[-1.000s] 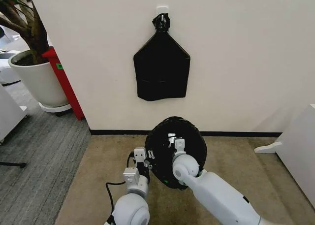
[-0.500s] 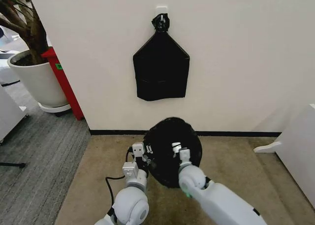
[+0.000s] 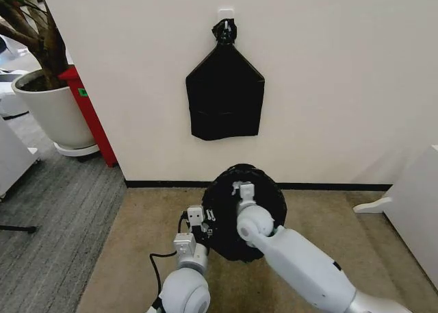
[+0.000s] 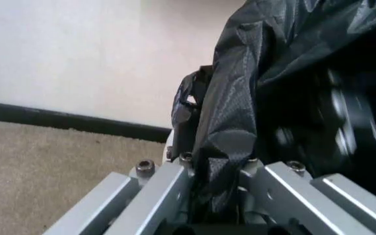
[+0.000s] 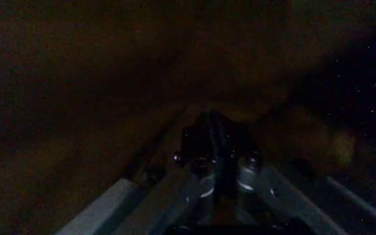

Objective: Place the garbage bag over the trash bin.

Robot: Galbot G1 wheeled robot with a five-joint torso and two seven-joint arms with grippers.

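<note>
The garbage bag (image 3: 229,227) is a crinkled black round mass on the beige carpet, close to the wall. It covers the trash bin, which is hidden under it. My left gripper (image 3: 199,221) is at the bag's left edge; in the left wrist view a fold of the garbage bag (image 4: 240,112) is pinched in the left gripper (image 4: 217,174). My right gripper (image 3: 244,189) reaches from the right into the open bag. The right wrist view is dark with black film all round, and the right gripper (image 5: 214,139) has its fingers drawn together on it.
A flat black bag bundle (image 3: 224,97) hangs from a wall hook straight ahead. A large white planter (image 3: 51,111) and a red panel (image 3: 89,114) stand at the left. White furniture (image 3: 417,203) is at the right. Open carpet lies on both sides of the bag.
Half a second ago the right gripper sat lower and nearer me; it has now moved up and back towards the wall. The left gripper keeps its hold.
</note>
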